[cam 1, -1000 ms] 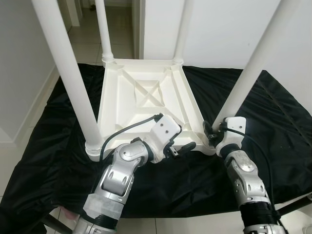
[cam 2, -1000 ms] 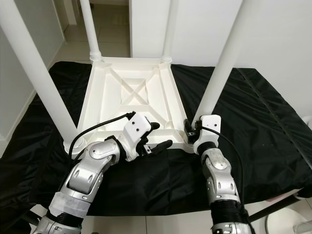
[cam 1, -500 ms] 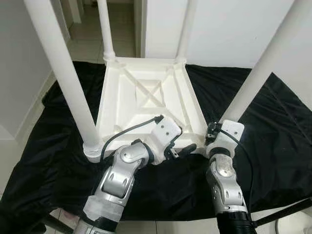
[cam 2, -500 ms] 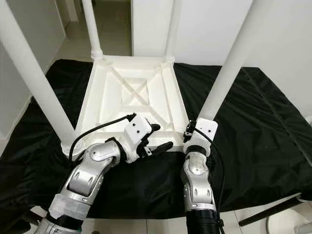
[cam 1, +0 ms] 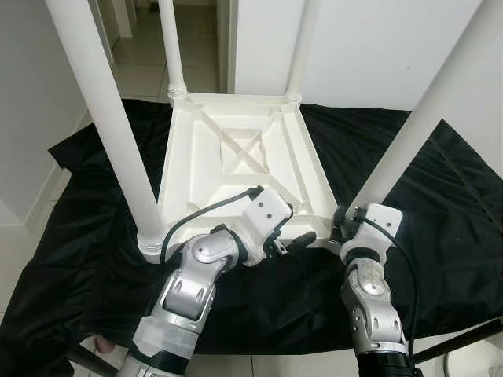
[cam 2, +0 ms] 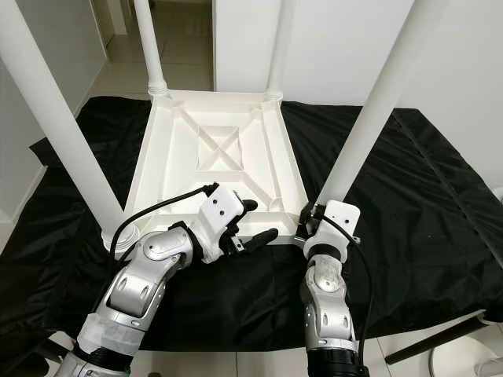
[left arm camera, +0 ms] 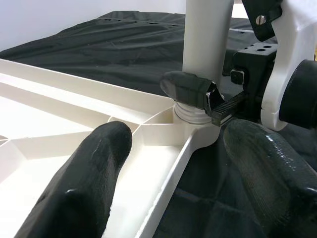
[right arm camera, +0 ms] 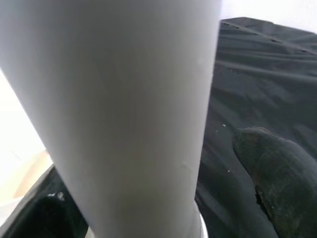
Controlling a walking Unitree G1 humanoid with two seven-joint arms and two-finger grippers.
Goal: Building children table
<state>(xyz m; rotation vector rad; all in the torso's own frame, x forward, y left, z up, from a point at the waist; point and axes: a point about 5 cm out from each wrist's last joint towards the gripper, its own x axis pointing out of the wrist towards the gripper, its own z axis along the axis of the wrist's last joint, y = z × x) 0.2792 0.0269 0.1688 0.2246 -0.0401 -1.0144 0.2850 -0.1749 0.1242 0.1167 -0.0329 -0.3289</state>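
Note:
A white children's table (cam 1: 244, 169) lies upside down on a black cloth, with its legs standing up. My left gripper (cam 1: 295, 228) is open and straddles the near rim of the tabletop (left arm camera: 163, 183), one finger (left arm camera: 89, 183) inside the rim and the other (left arm camera: 262, 168) outside it. My right gripper (cam 1: 343, 224) sits at the base of the near right leg (cam 1: 393, 149). Its fingers lie on either side of that leg (right arm camera: 129, 109). One finger (right arm camera: 277, 173) stands a little off the leg, so the gripper is open.
The black cloth (cam 1: 440, 204) covers the whole low surface and ends at its front edge just before me. The near left leg (cam 1: 110, 126) rises close by my left arm. White walls stand behind and to the left. A doorway (cam 1: 141, 47) with a tiled floor opens at the back.
My right forearm swung left and then partly back, while its gripper stayed at the base of the leg. The camera view shifted slightly. The left gripper has not moved.

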